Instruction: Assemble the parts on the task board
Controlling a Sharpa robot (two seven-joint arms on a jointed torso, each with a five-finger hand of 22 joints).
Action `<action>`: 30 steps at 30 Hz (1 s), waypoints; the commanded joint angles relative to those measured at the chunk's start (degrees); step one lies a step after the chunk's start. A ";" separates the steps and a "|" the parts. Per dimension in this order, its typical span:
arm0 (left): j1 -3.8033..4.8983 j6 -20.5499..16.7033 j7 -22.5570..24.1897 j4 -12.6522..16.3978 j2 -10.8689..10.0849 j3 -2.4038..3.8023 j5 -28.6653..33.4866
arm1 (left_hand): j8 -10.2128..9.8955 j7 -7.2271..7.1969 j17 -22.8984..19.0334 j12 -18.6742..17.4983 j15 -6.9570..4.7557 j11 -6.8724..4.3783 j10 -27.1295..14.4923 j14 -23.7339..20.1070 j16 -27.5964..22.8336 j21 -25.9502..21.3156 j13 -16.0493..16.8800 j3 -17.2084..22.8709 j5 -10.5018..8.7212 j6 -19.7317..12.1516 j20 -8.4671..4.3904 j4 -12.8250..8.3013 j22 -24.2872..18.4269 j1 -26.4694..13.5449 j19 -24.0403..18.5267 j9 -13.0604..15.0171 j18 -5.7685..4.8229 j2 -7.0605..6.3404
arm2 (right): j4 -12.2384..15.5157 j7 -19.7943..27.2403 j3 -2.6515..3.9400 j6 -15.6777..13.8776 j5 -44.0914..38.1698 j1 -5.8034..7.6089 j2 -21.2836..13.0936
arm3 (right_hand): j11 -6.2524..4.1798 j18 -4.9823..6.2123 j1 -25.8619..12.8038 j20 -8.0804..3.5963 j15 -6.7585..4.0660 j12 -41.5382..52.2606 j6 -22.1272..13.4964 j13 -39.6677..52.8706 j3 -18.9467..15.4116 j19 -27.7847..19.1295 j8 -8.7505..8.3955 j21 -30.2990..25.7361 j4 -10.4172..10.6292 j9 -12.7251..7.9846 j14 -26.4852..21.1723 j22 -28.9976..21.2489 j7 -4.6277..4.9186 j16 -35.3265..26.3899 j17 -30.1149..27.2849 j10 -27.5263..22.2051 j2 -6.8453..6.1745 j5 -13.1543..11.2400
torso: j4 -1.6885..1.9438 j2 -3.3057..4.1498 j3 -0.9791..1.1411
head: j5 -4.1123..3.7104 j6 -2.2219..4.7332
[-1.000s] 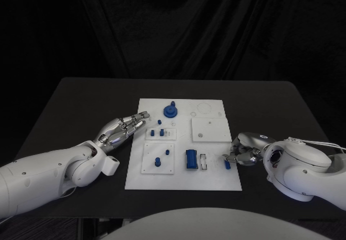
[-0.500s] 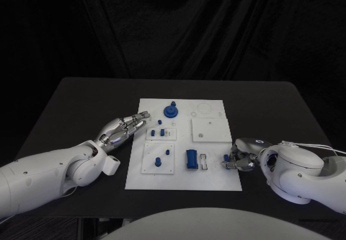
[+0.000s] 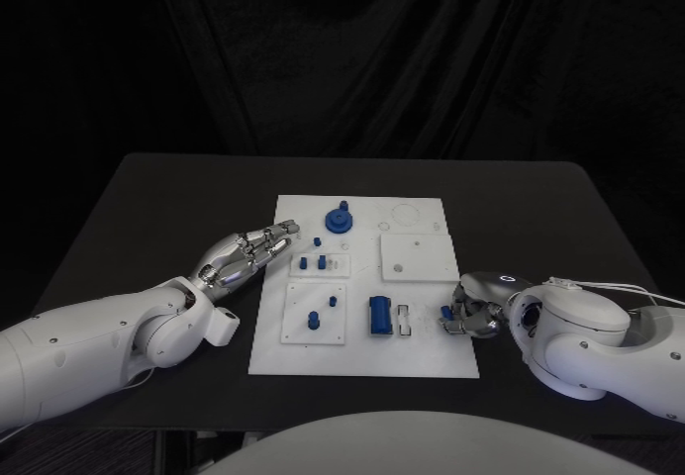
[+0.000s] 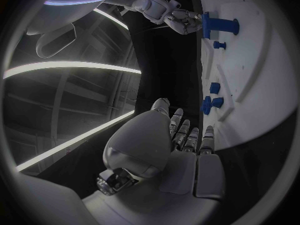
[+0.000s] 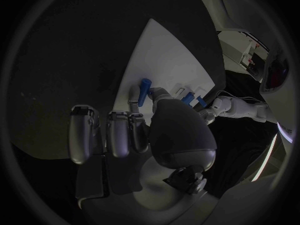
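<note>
Small blue peg-shaped part (image 3: 446, 314) pinched in silver right hand (image 3: 478, 309) at right edge of white task board (image 3: 429, 361); silver left hand (image 3: 245, 253) open beside board's left edge.

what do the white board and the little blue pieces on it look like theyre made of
The task board looks like matte white plastic: flat, even, no glare, though painted metal is possible. The blue parts, such as the block, look like moulded or printed plastic: solid colour, dull sheen. The right hand holds one blue part.
</note>
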 commanded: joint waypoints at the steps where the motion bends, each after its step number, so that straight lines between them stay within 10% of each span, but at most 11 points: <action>1: -0.07 0.53 1.29 0.10 0.13 0.05 0.06 | 0.26 0.52 -0.08 0.12 0.44 0.36 0.00 -0.02 -0.21 0.34 0.07 0.30 0.32 -0.07 0.46 0.09 0.05 0.56 0.02 -0.01 0.48 0.16 | -0.76 -2.12 -0.41 1.61 -0.07 -0.63 0.10 | 0.44 0.68 2.16 0.43 0.45 0.15 -0.47 15.09 1.30 2.38 -2.34 -0.43 -0.77 -12.62 4.47 12.33 -0.10 -0.41 7.20 5.94 0.67 1.35 | 0.01 0.03 -0.01 | 0.02 -0.01; 7: -0.08 0.69 1.21 0.04 0.23 0.05 0.06 | 0.25 0.57 -0.08 0.19 0.51 0.43 0.05 -0.02 -0.21 0.36 0.08 0.41 0.35 -0.12 0.52 0.02 0.08 0.63 0.04 -0.02 0.47 0.17 | -0.86 -2.46 -0.41 0.00 1.34 -0.69 0.28 | 0.77 0.74 5.60 0.66 0.71 0.15 -0.85 15.09 8.31 2.31 -2.16 -0.73 -3.71 -13.55 4.40 12.26 0.31 -0.65 6.80 5.94 -0.68 -3.32 | 0.06 0.05 -0.05 | 0.10 -0.01; 30: -0.20 0.85 1.21 0.08 0.19 0.05 0.06 | 0.24 0.63 -0.08 0.25 0.67 0.58 0.10 -0.02 -0.21 0.36 0.09 0.67 0.42 -0.15 0.64 -0.13 0.09 0.77 0.06 -0.02 0.45 0.21 | 4.52 4.54 -0.23 -17.86 27.32 1.08 -1.53 | 0.13 0.45 1.49 0.28 0.22 0.15 0.76 15.09 13.71 2.99 0.63 0.51 -4.39 -13.24 4.52 12.70 -0.46 -0.57 6.69 5.94 -3.87 -2.53 | -0.03 0.07 0.09 | 0.18 -0.01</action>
